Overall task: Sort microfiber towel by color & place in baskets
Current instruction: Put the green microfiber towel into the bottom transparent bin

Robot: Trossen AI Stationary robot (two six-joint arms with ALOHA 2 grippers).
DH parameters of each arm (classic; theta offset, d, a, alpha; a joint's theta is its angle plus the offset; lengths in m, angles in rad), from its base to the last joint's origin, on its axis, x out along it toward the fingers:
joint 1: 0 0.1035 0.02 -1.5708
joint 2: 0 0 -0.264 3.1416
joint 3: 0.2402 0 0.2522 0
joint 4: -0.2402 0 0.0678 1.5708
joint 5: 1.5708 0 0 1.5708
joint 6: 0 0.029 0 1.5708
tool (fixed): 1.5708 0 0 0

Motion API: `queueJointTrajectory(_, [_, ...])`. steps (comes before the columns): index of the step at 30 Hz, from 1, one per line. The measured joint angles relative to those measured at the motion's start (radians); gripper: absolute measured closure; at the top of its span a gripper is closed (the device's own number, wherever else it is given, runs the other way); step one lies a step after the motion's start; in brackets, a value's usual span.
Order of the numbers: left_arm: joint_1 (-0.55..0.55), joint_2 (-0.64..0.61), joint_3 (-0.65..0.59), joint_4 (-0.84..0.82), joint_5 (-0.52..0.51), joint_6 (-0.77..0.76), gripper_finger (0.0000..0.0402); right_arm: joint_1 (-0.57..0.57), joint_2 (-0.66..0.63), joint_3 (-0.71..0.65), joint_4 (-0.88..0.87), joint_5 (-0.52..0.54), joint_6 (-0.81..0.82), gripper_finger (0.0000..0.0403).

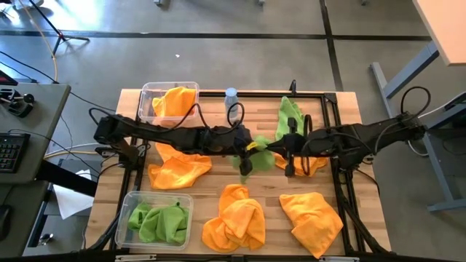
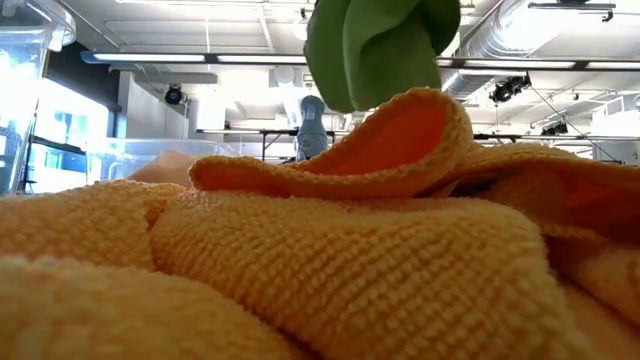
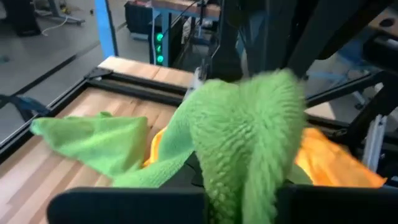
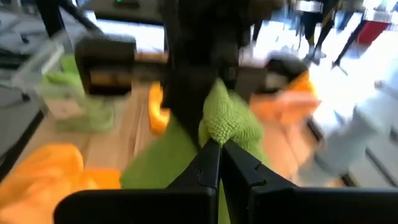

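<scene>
A lime green towel point(image 1: 260, 148) hangs lifted over the table's middle, between my two grippers; it also shows at the top of the low view point(image 2: 380, 40). My left gripper point(image 1: 246, 161) is shut on it, and so is my right gripper point(image 1: 285, 151). A second green towel point(image 1: 289, 116) lies flat on the table at the far right. Orange towels lie on the table at the left point(image 1: 179, 169), near middle point(image 1: 234, 223) and near right point(image 1: 312, 217). The far-left basket point(image 1: 149, 91) holds an orange towel point(image 1: 175, 102). The near-left basket point(image 1: 131, 200) holds green towels point(image 1: 160, 223). My left gripper has a thin pinch of the green towel point(image 3: 245, 168) between its two fingers. The cloth rises past the fingers and folds over, clear of the table. The place of contact is hidden by the cloth. My right gripper pinches a bunched corner of the green towel point(image 4: 219, 127) at its fingertips point(image 4: 208, 155). It comes roughly level from the table's right side. The cloth spreads away beyond the fingers, lifted off the table.
A small clear water bottle point(image 1: 231, 97) stands at the far middle. Another orange towel point(image 1: 312, 163) lies under my right arm. A black frame point(image 1: 338, 109) runs round the wooden table top. An orange towel point(image 2: 320, 250) fills the low view's foreground.
</scene>
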Motion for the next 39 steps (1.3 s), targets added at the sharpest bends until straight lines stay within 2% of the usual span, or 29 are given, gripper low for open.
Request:
queueJointTrajectory(5, [0.001, -0.015, 0.0, -0.02, -0.002, -0.001, 0.0398, 0.0, 0.0, 0.002, -0.14, 0.002, 0.108, 0.0402])
queueJointTrajectory(14, [0.0, -0.04, -0.001, -0.048, -0.014, -0.009, 0.04, 0.0, 0.0, 0.004, -0.197, -0.014, 0.154, 0.0395])
queueJointTrajectory(17, [0.001, -0.06, 0.003, -0.062, -0.026, -0.027, 0.04, 0.001, 0.002, -0.003, -0.254, -0.025, 0.179, 0.0368])
queueJointTrajectory(25, [0.0, -0.079, 0.001, -0.124, -0.027, -0.027, 0.0401, 0.001, 0.001, -0.001, -0.401, 0.002, 0.282, 0.026])
queueJointTrajectory(29, [-0.007, -0.133, 0.001, -0.222, -0.041, -0.027, 0.0401, 0.0, 0.005, -0.001, -0.41, 0.002, 0.315, 0.0233])
queueJointTrajectory(34, [-0.057, -0.236, 0.006, -0.371, -0.117, -0.044, 0.0401, 0.0, 0.024, -0.001, -0.412, 0.003, 0.396, 0.0232])
queueJointTrajectory(39, [-0.135, -0.265, 0.12, -0.694, -0.185, -0.166, 0.0401, 0.0, 0.059, -0.026, -0.398, 0.025, 0.416, 0.0244])
